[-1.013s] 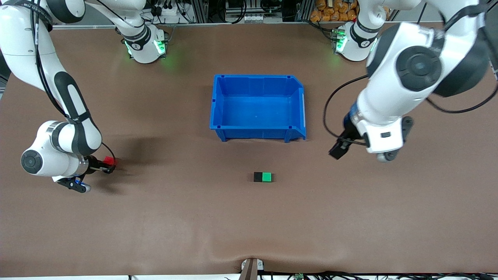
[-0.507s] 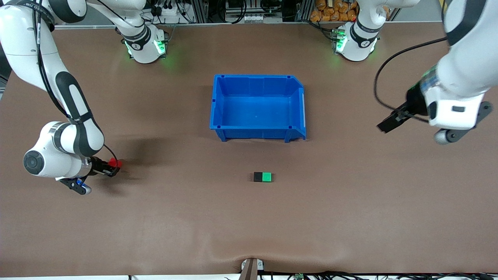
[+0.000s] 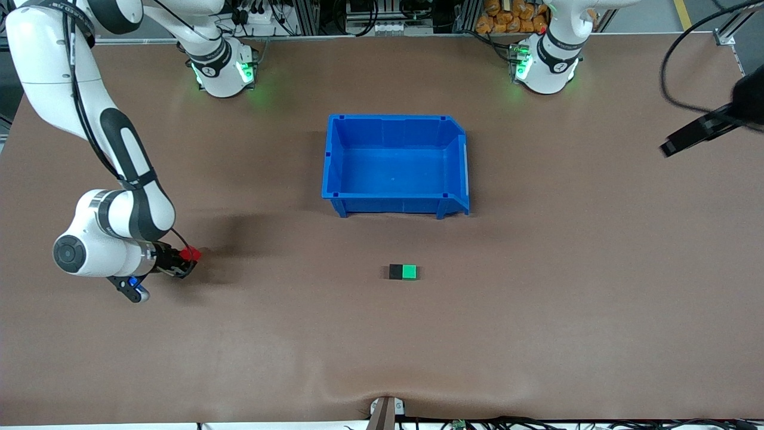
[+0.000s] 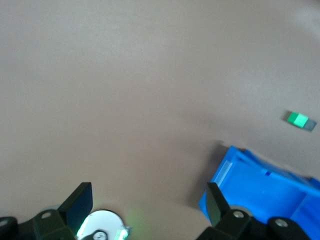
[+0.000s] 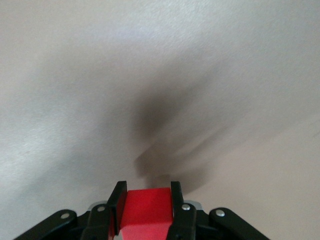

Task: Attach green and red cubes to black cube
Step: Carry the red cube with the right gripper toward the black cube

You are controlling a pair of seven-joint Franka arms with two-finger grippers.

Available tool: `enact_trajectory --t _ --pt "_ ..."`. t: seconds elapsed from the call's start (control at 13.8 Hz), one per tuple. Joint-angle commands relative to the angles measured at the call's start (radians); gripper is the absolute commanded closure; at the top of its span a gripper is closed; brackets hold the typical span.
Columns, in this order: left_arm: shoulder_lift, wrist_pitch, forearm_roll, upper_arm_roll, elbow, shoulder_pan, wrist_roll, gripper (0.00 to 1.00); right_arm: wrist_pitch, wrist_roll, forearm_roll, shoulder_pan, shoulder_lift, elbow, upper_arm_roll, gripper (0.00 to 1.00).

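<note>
Carrying the red cube (image 3: pixel 191 254) clamped, the right pincer (image 3: pixel 182 263) should meet the black cube's (image 3: pixel 396 272) bare face squarely; green cube (image 3: pixel 409 272) already joined; left pincer (image 4: pixel 145 205) withdrawing, apart.

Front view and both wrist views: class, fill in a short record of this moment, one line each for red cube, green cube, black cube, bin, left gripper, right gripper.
red cube: clamped in the right gripper
green cube: on the table, touching the black cube
black cube: on the table, beside the green cube, nearer the front camera than the bin
bin: blue, nothing visible inside
left gripper: open, holding nothing, over the left arm's end of the table
right gripper: shut on the red cube, over the right arm's end of the table
</note>
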Motion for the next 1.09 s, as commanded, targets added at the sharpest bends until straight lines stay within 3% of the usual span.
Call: enact_trajectory --t 0.0,0.29,1.01 --pt "-0.076 0.008 0.007 -0.015 -0.082 0.038 0.115 0.0 -0.017 0.077 0.011 0.02 -0.008 0.009 -0.002 1.0" --pt "-0.139 0.008 0.002 -0.012 -0.133 0.098 0.262 0.0 -0.019 0.146 0.057 0.051 -0.008 0.02 -0.002 1.0" --pt "-0.146 0.02 -0.011 -0.018 -0.136 0.089 0.276 0.0 -0.017 0.347 0.073 0.117 -0.007 0.044 -0.002 1.0"
